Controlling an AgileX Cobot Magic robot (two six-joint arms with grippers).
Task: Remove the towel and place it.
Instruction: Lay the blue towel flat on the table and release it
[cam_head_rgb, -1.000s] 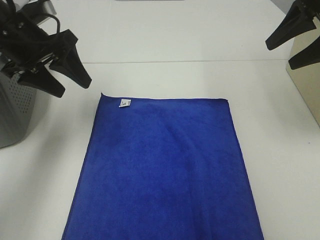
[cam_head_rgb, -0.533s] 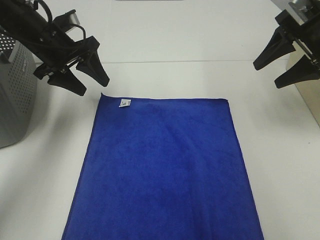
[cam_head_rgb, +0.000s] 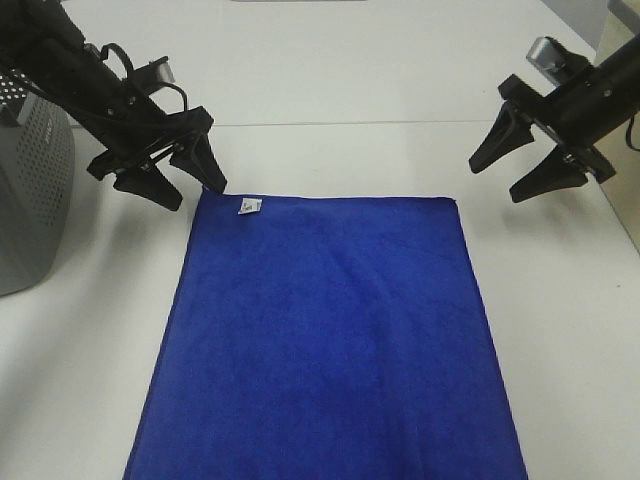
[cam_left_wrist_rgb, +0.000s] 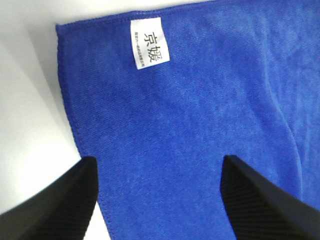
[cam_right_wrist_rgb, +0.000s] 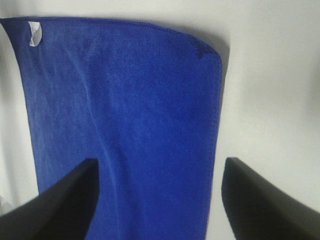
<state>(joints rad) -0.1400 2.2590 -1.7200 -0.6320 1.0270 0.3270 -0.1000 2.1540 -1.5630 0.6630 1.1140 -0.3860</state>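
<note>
Where legible, tag (cam_left_wrist_rgb: 149, 42) on towel (cam_left_wrist_rgb: 200, 120): "京媛"

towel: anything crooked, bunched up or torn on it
Nothing stands out. The towel lies flat and fully spread on the table, with no tears showing. Its tag lies flat at the far left corner. Only faint, soft creases show.
</note>
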